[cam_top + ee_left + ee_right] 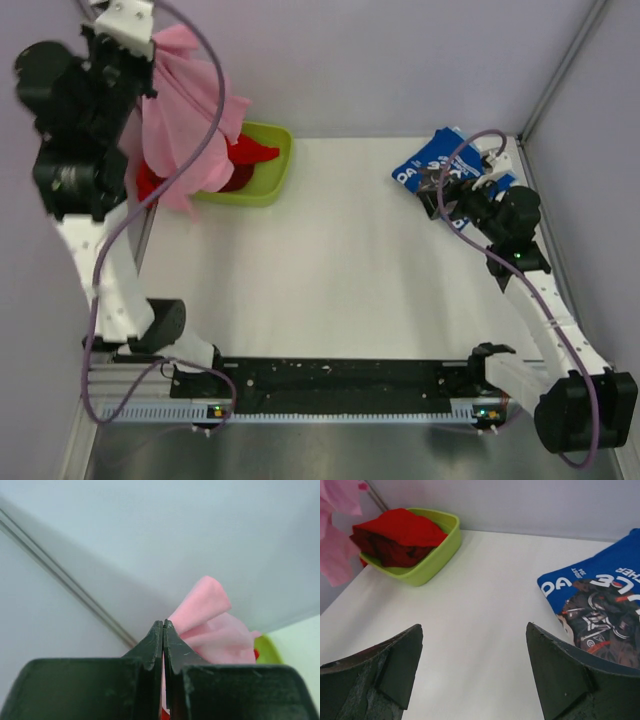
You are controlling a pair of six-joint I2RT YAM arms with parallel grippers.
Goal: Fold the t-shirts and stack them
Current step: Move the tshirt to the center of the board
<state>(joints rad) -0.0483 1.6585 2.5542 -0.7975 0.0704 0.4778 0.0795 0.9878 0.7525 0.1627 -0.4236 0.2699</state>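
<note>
Your left arm (110,270) stands tall at the far left, its forearm rising steeply from the base and its wrist high above the table; its gripper (163,630) has both fingers pressed tip to tip, pinching the pink t-shirt (210,620); your right arm (545,310) reaches forward along the right side, wrist nearly level; its gripper (474,626) is spread wide, fingers well apart.

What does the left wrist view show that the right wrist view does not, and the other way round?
Only left wrist: the left fingers, shut on the pink shirt. Only right wrist: the open right fingers and the blue shirt lying on the table. Both: the pink shirt, the green tray and the red shirt in it, though the left wrist shows only slivers of those two.
</note>
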